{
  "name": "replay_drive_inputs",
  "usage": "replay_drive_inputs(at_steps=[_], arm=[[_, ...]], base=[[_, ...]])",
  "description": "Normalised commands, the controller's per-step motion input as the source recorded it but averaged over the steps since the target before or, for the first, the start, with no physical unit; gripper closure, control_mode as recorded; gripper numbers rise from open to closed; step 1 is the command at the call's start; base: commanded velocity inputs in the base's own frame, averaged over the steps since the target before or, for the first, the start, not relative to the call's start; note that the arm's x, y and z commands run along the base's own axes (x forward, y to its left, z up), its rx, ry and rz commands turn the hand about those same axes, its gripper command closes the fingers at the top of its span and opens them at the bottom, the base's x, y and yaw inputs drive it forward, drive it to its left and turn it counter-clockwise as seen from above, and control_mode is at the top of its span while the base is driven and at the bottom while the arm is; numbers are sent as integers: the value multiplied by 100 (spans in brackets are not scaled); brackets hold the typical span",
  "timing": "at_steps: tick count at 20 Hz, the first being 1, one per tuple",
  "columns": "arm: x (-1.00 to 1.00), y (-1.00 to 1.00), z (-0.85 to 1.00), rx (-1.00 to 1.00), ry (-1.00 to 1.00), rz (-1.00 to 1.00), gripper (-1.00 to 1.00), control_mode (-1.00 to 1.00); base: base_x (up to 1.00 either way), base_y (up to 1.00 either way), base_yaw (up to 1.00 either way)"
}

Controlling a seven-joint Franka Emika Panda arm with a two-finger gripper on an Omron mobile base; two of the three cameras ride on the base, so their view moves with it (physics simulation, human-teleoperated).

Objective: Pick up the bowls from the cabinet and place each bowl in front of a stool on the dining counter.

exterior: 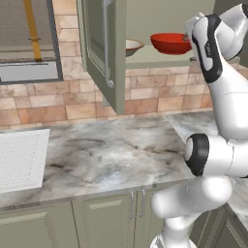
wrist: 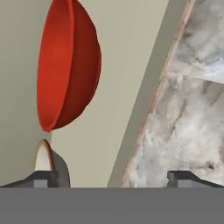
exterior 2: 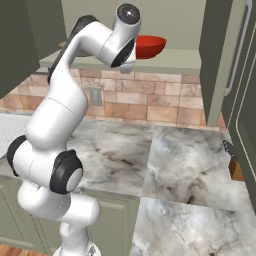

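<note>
The sage-green cabinet [exterior: 104, 53] hangs on the wall with its door swung open. On its pale shelf [exterior: 155, 60] sit the bowls: a glossy red one [exterior: 170, 42] on the right and a cream one [exterior: 131, 47] with a brownish rim to its left. My arm is raised to shelf height, with the hand just right of the red bowl [exterior 2: 150, 46]. The hand view is rolled on its side. It shows the red bowl [wrist: 65, 65] ahead, the cream bowl [wrist: 43, 157] beyond it, and my gripper [wrist: 112, 177] open and holding nothing.
Below the cabinet runs a marble counter [exterior: 111, 155] against a brick backsplash [exterior: 155, 97]. A white ribbed mat [exterior: 19, 160] lies at its left end. Green base cabinets [exterior: 101, 223] stand under it. A second cabinet door [exterior 2: 235, 75] stands open at the right.
</note>
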Motion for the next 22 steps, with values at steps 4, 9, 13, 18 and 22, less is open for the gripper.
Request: replay_drive_inputs(at_steps=[4,9,13,18,22], arm=[[51,0,7,0,0,-7,-100,-100],[36,0,0,0,0,-8,-100,-100],[20,0,-1,0,0,-6,-100,-100],[17,0,-7,0,1,0,-100,-100],[29,-2,-11,2,5,0,-100,-100]], base=[[0,0,0],[0,0,0],[0,0,0],[0,0,0],[0,0,0]])
